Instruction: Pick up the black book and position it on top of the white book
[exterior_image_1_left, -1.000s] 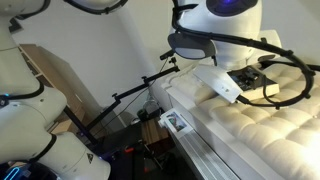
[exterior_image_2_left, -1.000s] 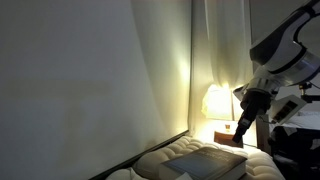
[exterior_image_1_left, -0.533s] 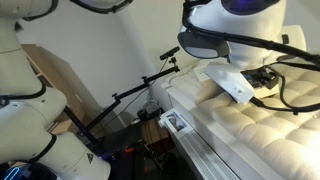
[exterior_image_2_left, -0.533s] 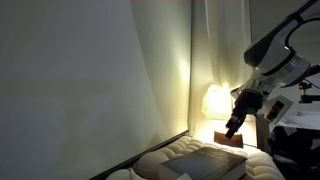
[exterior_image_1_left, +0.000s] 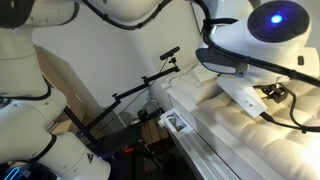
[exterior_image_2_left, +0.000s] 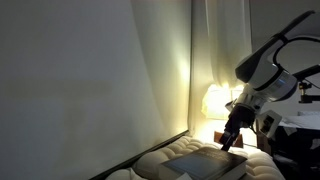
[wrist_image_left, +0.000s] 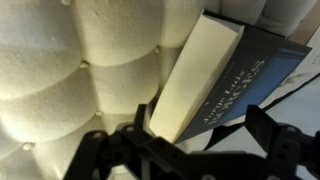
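Observation:
In the wrist view the black book lies on the quilted mattress. Its dark blue cover with white lettering faces right and its pale page edges face left. My gripper is open, with one dark finger on each side of the book's near end, just above it. A flat pale surface shows beside the book's near corner; I cannot tell whether it is the white book. In both exterior views the gripper hangs low over the mattress, and the black book shows beneath it in the second.
The cream mattress has its edge toward a dark stand and clutter on the floor. A lit lamp stands behind the bed by the curtain. The black book lies on the mattress near the gripper.
The arm has swung along the mattress and come down lower. The gripper now sits closer to the bed surface than a second ago.

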